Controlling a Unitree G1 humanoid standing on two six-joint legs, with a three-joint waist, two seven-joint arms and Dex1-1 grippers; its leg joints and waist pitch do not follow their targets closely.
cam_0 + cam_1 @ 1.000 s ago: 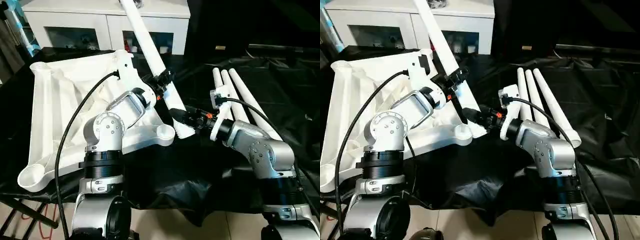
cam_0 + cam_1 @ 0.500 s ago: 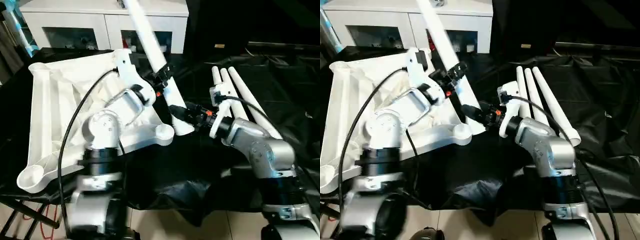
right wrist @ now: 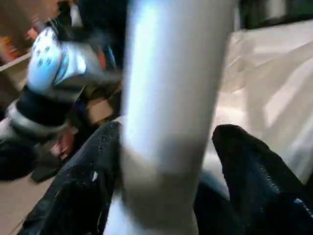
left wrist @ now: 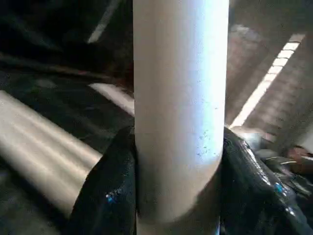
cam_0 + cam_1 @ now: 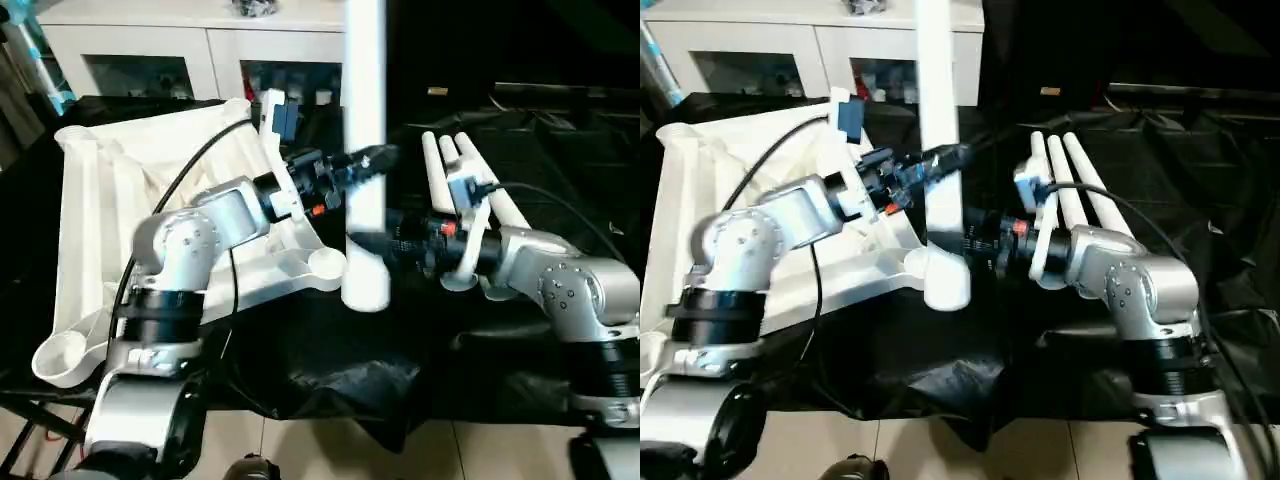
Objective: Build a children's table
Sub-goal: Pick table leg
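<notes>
In the left eye view, a white tubular leg [image 5: 365, 150] stands upright just right of the table top [image 5: 130, 230], which lies ribbed side up on the black-draped tabletop [image 5: 560, 180]. The left tool [image 5: 372, 160] clamps it mid-shaft; three spare legs [image 5: 470, 180] lie to the right. It looks light, stiff and slick, best gripped mid-shaft.

The left wrist view shows fingers [image 4: 105, 191] pressed against the tube.

The right wrist view shows the right tool [image 3: 166, 181] straddling the leg, one finger [image 3: 254, 171] apart from it.

The leg [image 5: 366, 150] looked smooth white plastic with a soft sheen. The tabletop [image 5: 100, 220] showed matt, ribbed white plastic. Forearms [image 5: 190, 240] gleamed as brushed silver metal; the table drape [image 5: 560, 150] was crinkled, glossy black sheeting.
</notes>
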